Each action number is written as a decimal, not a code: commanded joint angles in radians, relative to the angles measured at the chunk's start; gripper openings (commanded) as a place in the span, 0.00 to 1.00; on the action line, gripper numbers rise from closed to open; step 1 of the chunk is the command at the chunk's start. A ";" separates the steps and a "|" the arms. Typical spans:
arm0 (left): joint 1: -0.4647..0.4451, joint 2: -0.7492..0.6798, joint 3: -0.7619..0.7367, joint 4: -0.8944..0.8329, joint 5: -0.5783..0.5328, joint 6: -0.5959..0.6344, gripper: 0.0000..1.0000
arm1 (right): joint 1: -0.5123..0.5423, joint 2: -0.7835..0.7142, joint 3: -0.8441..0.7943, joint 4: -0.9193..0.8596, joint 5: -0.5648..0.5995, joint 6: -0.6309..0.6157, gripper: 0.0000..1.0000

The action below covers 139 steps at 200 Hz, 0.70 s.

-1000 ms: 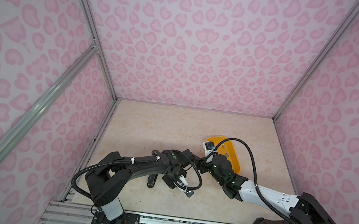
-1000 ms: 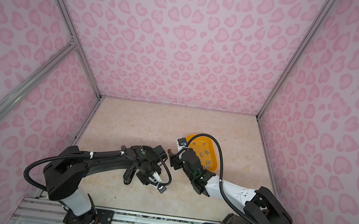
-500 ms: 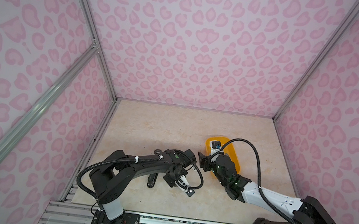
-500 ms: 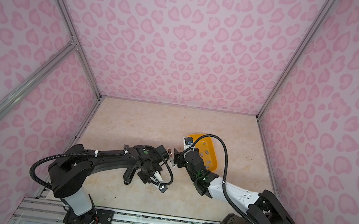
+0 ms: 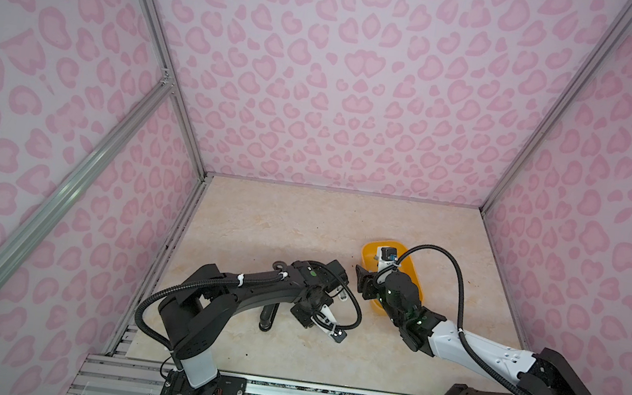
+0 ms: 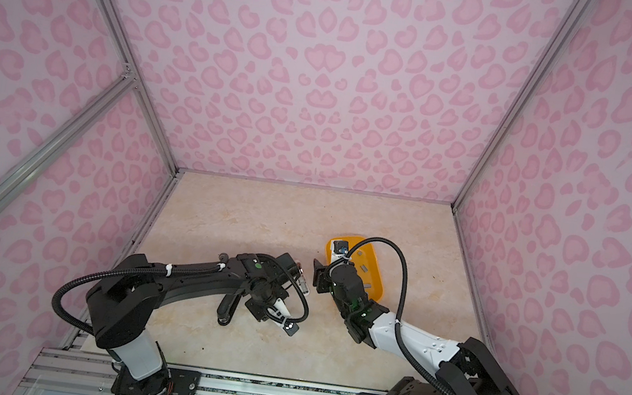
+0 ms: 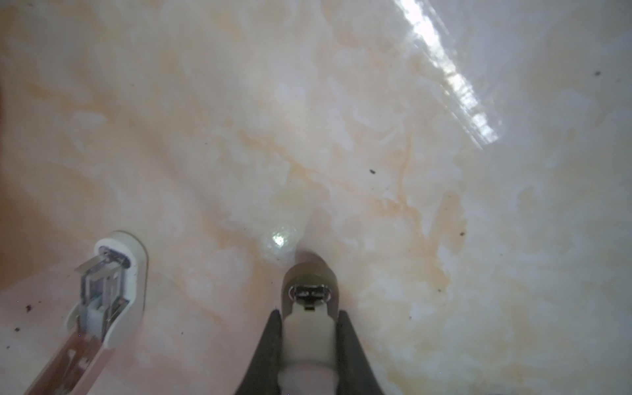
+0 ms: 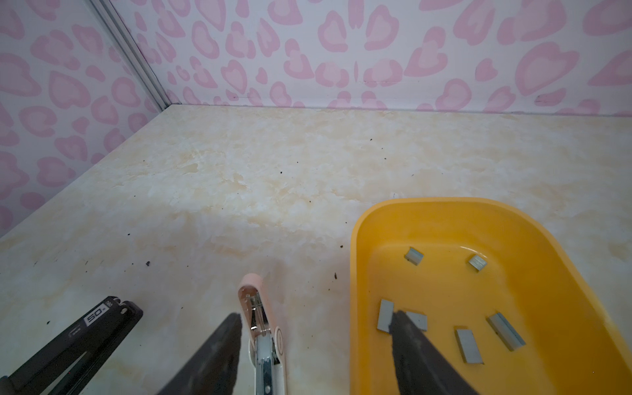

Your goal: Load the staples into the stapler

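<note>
The small pink-and-white stapler (image 8: 260, 316) lies swung open on the table, its metal magazine showing. My left gripper (image 7: 308, 313) is shut on the stapler's white arm (image 7: 307, 337). The stapler's other half (image 7: 111, 290) lies beside it. My right gripper (image 8: 315, 316) hangs open above the stapler. One finger is over the table and the other is over the yellow tray (image 8: 355, 273). Several grey staples (image 8: 505, 331) lie loose in that tray. In both top views the two grippers (image 5: 361, 284) (image 6: 292, 277) meet near the table's middle, just left of the tray (image 6: 374, 295).
A long black stapler (image 5: 268, 314) lies on the table in front of my left arm. A black hinged bar marked 50 (image 8: 85, 337) shows at the edge of the right wrist view. Pink patterned walls close in the table on three sides.
My left gripper has closed onto the stapler's arm. The right gripper's jaws have narrowed a little, and it has moved a little to the right, over the tray's left edge.
</note>
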<state>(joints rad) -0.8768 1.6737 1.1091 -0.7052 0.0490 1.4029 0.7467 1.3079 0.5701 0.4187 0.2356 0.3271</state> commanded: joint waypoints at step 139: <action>0.213 -0.451 -0.156 0.424 0.199 -0.375 0.04 | -0.017 -0.019 -0.062 0.275 -0.578 0.085 0.55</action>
<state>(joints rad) -0.6689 1.2175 0.9325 -0.3336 0.2279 1.0489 0.7303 1.2854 0.5182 0.5880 -0.2344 0.4004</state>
